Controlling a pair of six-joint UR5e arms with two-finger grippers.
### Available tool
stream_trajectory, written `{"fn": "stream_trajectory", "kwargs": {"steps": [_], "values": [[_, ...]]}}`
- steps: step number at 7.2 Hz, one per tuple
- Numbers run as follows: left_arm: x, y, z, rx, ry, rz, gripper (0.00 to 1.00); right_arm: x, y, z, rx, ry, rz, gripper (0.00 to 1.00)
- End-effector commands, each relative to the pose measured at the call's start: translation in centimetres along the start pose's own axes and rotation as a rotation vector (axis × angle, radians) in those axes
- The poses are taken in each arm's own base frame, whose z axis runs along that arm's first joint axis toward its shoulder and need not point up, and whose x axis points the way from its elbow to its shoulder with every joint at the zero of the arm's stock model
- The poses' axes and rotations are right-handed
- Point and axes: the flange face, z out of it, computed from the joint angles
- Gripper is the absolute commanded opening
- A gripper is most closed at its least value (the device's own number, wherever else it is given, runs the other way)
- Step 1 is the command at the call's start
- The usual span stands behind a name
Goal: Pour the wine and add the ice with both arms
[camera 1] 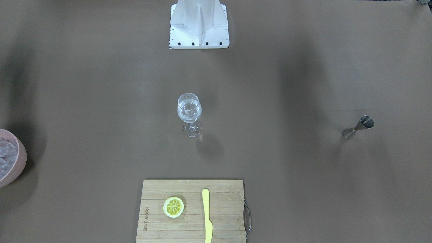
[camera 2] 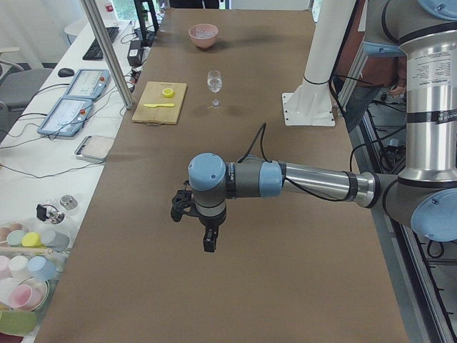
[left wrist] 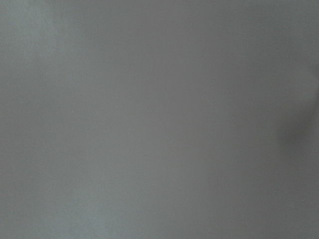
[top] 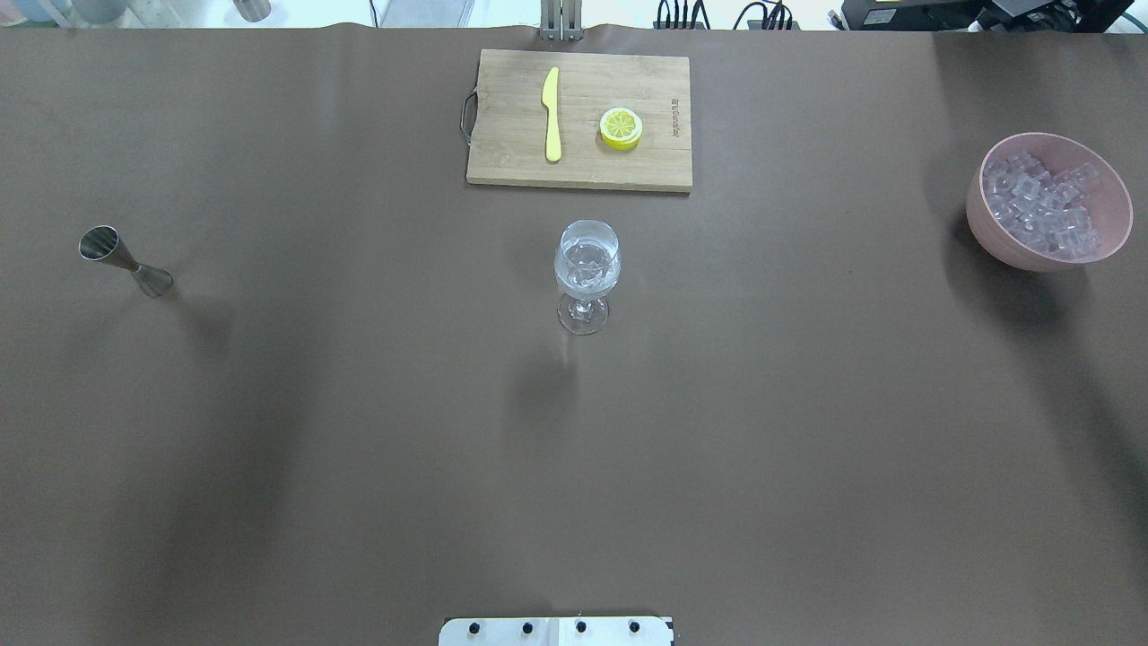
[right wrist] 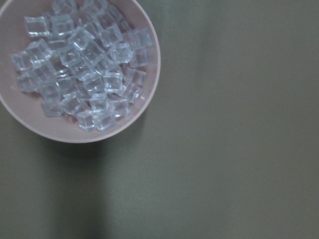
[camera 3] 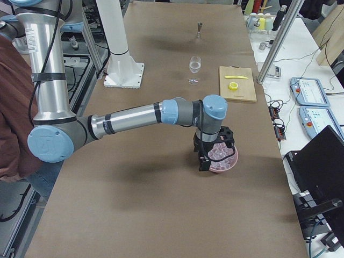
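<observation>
- Overhead exterior view: the stemmed glass [top: 587, 269] stands upright in the middle of the worktop [top: 359, 449]; clear wine [camera 1: 189, 114] shows faintly in it, with what look like a few glassy chunks; I judge the pour and at least one drop of ice done.
- Ice [right wrist: 79, 64] supply: heaped in the pink bowl [top: 1049, 256], well to the robot's right of the glass; the jigger [top: 126, 260] stands upright well to its left; the cutting board [top: 578, 121] lies beyond the glass, apart from it.
- Right arm [camera 3: 134, 118]: its right gripper [camera 3: 203, 163] points down close by the bowl, above it or just beside its rim, I cannot say which; it shows only from the side, so I cannot tell how wide the jaws stand or whether they carry anything; the right wrist view shows the bowl off to the upper left, not centred.
- Left arm [camera 2: 307, 182]: its left gripper [camera 2: 208, 241] hangs over bare worktop; the left wrist view gives only a blurred brown surface; I cannot tell its opening, but it is empty.
- Step in hand, in my judgement: fetching a further piece of ice on the right side.
- Recommended: centre the gripper over the bowl; descend vertically onto one top cube near the heap's middle, clear of the rim; close gently, as the cubes look slick; lift straight; carry it above the glass rim and release low inside, to avoid splashing or tipping the stem.
</observation>
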Motion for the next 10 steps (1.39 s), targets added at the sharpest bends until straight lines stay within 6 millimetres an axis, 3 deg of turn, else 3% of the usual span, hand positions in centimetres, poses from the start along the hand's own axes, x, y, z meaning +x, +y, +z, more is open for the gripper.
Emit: {"fn": "stream_trajectory", "kwargs": {"steps": [1,6,10], "values": [[0.1,0.2,-0.1,0.001,0.006,-0.006,0.99,3.0,4.7,4.0,0.003,0.000,0.016,1.00],[0.2,0.0,0.0,0.003,0.006,0.000,0.99,3.9,4.4,5.1,-0.019,0.001,0.040,1.00],[0.2,-0.2,-0.1,0.006,0.005,0.002,0.99,3.1,2.2,3.2,0.022,0.011,0.021,1.00]]}}
